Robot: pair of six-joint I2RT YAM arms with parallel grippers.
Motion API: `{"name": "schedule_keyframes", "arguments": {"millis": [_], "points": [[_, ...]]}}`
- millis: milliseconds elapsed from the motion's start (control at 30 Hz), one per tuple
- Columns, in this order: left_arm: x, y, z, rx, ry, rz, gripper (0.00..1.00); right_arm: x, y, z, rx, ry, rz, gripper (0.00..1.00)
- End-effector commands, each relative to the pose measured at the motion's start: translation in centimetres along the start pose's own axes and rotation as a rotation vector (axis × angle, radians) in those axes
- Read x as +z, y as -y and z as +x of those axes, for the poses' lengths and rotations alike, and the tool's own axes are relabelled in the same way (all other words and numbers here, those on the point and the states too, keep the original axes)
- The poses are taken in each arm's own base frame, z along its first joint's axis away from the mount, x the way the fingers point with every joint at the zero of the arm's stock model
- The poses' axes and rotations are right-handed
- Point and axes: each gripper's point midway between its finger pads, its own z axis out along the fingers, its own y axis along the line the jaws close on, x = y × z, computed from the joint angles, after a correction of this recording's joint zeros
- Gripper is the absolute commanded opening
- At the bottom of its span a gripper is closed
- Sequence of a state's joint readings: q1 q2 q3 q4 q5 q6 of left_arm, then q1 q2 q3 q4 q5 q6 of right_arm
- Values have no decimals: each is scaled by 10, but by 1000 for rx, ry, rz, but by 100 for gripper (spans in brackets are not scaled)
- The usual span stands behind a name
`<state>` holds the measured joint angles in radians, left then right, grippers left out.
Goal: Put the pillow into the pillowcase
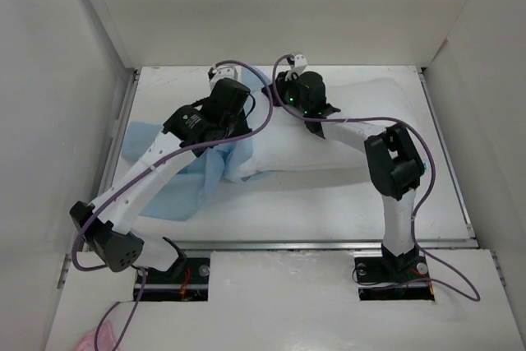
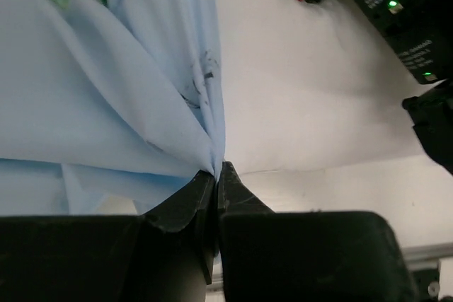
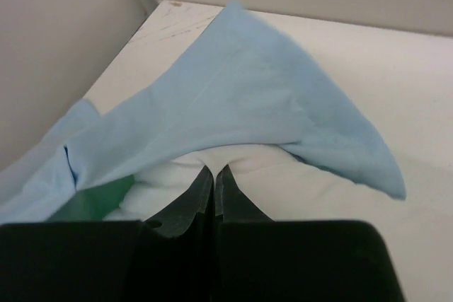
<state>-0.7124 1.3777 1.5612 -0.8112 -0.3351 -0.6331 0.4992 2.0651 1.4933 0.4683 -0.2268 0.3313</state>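
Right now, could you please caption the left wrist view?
Left gripper shut on a pinch of blue pillowcase beside the white pillow.

Robot lab cell: white walls (image 1: 271, 6), table (image 1: 329, 195).

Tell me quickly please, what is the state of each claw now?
Left claw: closed, pinching the pillowcase.
Right claw: closed; whether it holds anything cannot be told.

pillow (image 1: 304, 154): white, plump, lay flat across the counter (image 1: 329, 195), centre to far right | pillowcase (image 1: 177, 191): light blue, crumpled at left, mouth edge lifted over pillow's left end, green inside showing
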Motion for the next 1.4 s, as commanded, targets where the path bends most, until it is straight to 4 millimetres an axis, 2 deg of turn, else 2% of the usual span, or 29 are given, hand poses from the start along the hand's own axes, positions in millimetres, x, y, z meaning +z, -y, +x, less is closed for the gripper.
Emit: {"name": "schedule_keyframes", "arguments": {"millis": [0, 67, 100, 167, 200, 267, 300, 333, 400, 433, 467, 533, 567, 633, 733, 800, 867, 900, 933, 967, 1000, 1033, 1067, 1100, 1133, 1167, 1200, 1300, 1367], "points": [[-3, 30, 19, -1, -93, 154, 0, -7, 15, -43, 133, 237, 236, 0], [1, 33, 35, 25, -134, 155, 0, -6, 17, -69, 163, 302, 277, 0], [8, 25, 45, 12, -151, 118, 0, -5, 17, -69, 179, 282, 286, 0], [11, 17, 48, 9, -143, 86, 0, -3, 10, -70, 177, 264, 254, 0], [13, 11, 46, -10, -138, 58, 0, -5, 1, -56, 175, 213, 197, 2], [20, 2, 41, -27, -130, 23, 0, -11, -23, -50, 115, 188, 86, 30], [23, -1, 36, -38, -113, 12, 0, -16, -34, -29, 86, 124, 8, 57], [23, -3, 34, -38, -104, 3, 7, -22, -40, -29, 60, 108, -16, 86], [25, -13, 21, -60, -65, -34, 99, -32, -43, -19, -30, 46, -40, 100], [21, -11, 14, -57, -53, -24, 100, -41, -34, -10, -49, 13, -19, 100], [21, -19, 7, -65, -29, -57, 100, -56, -38, -21, -118, 9, -17, 100], [17, -29, 0, -65, -8, -103, 100, -78, -33, -14, -162, -24, 21, 100], [12, -33, -10, -76, 20, -116, 100, -96, -40, -29, -198, -18, 20, 100], [5, -46, -23, -88, 73, -167, 100, -116, -39, -32, -262, -38, 39, 100], [-4, -66, -45, -95, 147, -233, 100, -147, -41, -18, -388, -119, 11, 100], [4, -68, -70, -74, 196, -205, 100, -160, -50, 6, -420, -185, -40, 100], [29, -74, -87, -68, 195, -183, 100, -165, -46, 23, -424, -228, -50, 100], [38, -65, -109, -76, 237, -133, 100, -168, -42, 36, -418, -255, -46, 100], [50, -56, -114, -66, 209, -77, 100, -168, -42, 36, -407, -255, -45, 100], [88, -63, -112, -37, 151, -102, 100, -170, -44, 43, -406, -269, -52, 100], [103, -63, -115, -37, 124, -108, 100, -169, -42, 43, -408, -268, -40, 100], [103, -46, -143, -38, 170, -65, 100, -167, -42, 49, -410, -281, -32, 100], [116, -33, -147, -17, 151, -18, 100, -167, -40, 48, -412, -280, -20, 100], [158, -34, -129, 34, 64, -35, 100, -163, -42, 50, -414, -285, -20, 100], [157, -17, -151, 46, 100, 19, 100, -158, -44, 51, -436, -287, -16, 100], [171, -15, -149, 66, 82, 24, 100, -157, -39, 53, -449, -295, -3, 100], [206, -21, -130, 90, 17, -4, 100, -153, -43, 53, -454, -292, -1, 100], [237, -29, -112, 114, -58, 1, 100, -148, -33, 55, -468, -302, 41, 100], [254, -40, -86, 129, -129, -26, 100, -145, -35, 56, -471, -304, 43, 100]]}}
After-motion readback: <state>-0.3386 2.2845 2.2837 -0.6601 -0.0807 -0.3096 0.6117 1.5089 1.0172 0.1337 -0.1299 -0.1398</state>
